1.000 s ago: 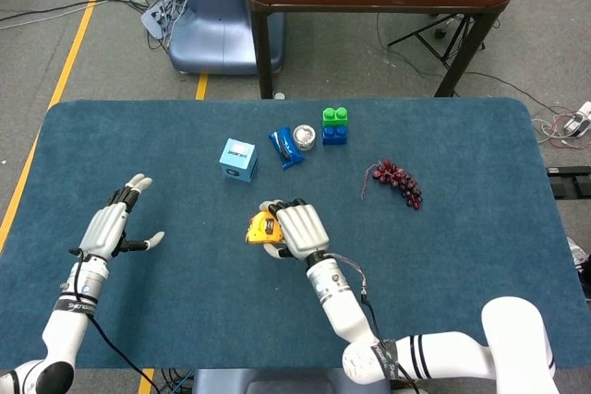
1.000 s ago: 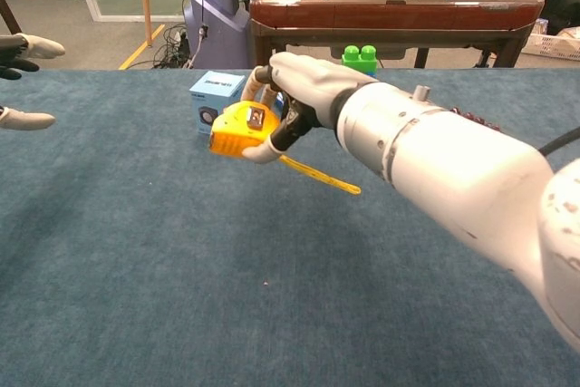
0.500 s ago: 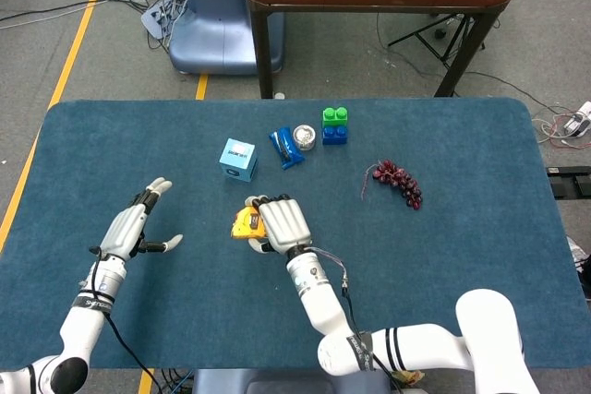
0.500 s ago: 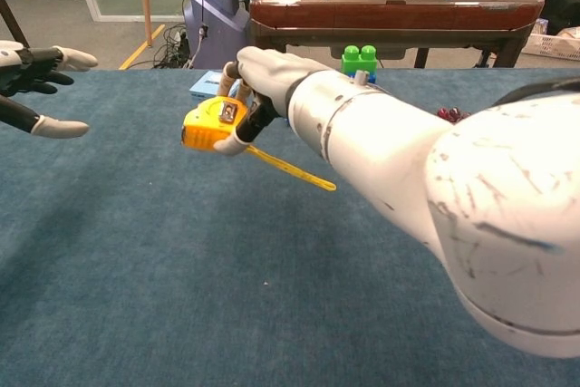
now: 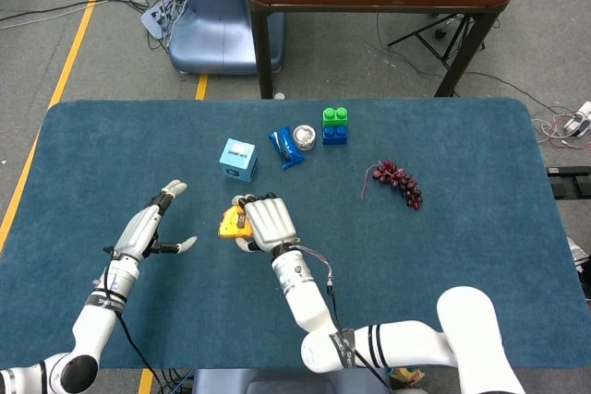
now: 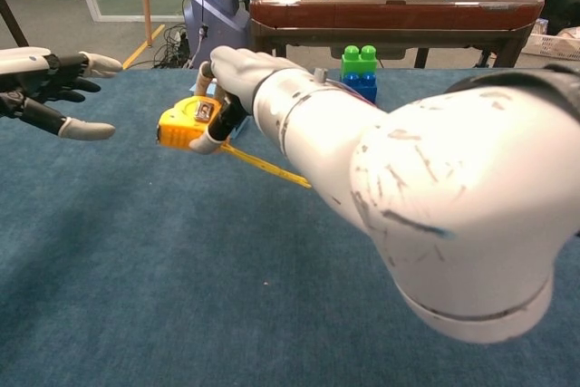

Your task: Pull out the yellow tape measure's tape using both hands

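Gripping the yellow tape measure (image 6: 188, 124) in our right hand (image 5: 261, 221) above the blue table (image 5: 462, 228), we are judging its case rigid and its tape (image 6: 267, 166) thin, springy, best pinched at the tip. Our left hand (image 5: 148, 233) is hovering empty, fingers apart, with open room between them.

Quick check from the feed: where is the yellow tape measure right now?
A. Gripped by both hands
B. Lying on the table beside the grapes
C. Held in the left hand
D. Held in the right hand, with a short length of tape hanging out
D: the right hand grips the yellow tape measure with some tape trailing from it, while the left hand is open and apart from it.
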`<control>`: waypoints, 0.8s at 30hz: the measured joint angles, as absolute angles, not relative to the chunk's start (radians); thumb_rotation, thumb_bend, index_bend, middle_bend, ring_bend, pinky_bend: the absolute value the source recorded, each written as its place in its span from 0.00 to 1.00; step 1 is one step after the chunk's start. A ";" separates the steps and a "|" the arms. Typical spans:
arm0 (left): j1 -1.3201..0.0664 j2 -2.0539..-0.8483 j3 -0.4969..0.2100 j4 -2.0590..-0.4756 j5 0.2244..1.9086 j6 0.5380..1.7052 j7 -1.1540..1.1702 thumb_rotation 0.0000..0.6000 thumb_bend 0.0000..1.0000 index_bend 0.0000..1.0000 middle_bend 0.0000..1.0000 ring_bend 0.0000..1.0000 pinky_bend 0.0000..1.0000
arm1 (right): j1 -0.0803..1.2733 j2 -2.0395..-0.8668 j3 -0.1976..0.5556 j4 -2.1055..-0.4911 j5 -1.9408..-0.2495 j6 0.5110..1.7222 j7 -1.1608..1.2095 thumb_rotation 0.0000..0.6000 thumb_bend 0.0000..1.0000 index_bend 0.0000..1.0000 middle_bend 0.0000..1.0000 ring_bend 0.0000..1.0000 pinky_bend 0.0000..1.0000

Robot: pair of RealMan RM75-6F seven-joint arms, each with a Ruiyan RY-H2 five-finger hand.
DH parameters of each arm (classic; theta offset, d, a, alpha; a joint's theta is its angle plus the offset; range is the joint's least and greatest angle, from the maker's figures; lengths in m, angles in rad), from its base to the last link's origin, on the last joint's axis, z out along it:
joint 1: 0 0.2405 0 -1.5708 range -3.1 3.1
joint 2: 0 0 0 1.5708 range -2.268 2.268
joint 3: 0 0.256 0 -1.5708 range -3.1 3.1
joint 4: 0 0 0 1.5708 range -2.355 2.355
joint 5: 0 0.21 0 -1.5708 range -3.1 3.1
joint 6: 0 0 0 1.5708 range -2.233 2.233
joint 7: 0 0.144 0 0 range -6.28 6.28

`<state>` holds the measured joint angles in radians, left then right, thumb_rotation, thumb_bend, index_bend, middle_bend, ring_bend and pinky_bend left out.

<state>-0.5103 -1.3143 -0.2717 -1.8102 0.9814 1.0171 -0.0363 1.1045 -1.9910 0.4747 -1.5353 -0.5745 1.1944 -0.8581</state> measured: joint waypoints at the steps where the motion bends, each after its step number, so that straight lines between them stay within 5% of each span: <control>1: -0.515 -1.320 -0.272 -1.808 0.979 1.016 -0.037 1.00 0.20 0.00 0.00 0.00 0.00 | 1.107 -1.994 0.476 -1.531 -0.574 1.194 -0.856 1.00 0.54 0.55 0.53 0.38 0.25; 24: -0.551 -1.398 -0.282 -1.782 0.906 1.077 0.022 1.00 0.20 0.00 0.00 0.00 0.00 | 1.150 -2.071 0.513 -1.432 -0.567 1.223 -0.797 1.00 0.54 0.55 0.53 0.38 0.25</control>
